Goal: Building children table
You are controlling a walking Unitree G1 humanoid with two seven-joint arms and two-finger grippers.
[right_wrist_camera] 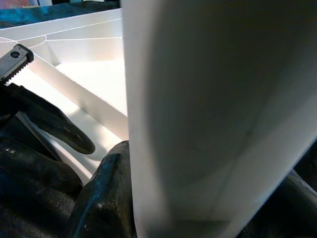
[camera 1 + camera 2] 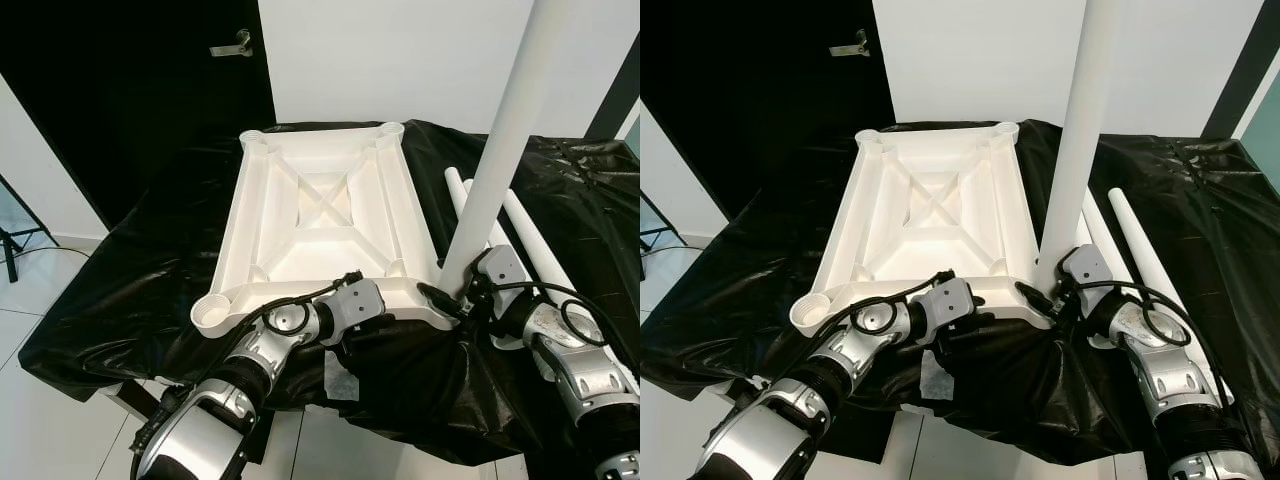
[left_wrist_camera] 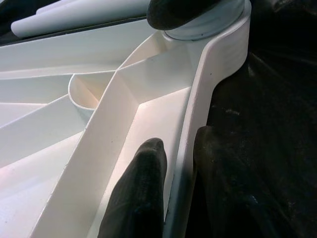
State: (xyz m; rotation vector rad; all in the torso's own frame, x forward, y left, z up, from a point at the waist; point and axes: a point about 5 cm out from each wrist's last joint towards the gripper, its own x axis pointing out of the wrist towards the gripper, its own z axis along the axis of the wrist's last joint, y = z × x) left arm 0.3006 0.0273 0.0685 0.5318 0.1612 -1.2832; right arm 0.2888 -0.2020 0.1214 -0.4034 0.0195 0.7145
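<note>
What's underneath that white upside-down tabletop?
The tabletop lies on black plastic sheeting that spreads out past every edge. The sheeting is draped over a table, whose frame shows below its edge. Three loose legs lie on the sheeting beside it.

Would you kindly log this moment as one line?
left gripper: clamps tabletop rim | right gripper: holds leg upright in corner socket | spare legs: on cover

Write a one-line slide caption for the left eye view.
Right pincer holds a white leg upright at the inverted tabletop's near corner while the left pincer grips its near rim.
</note>
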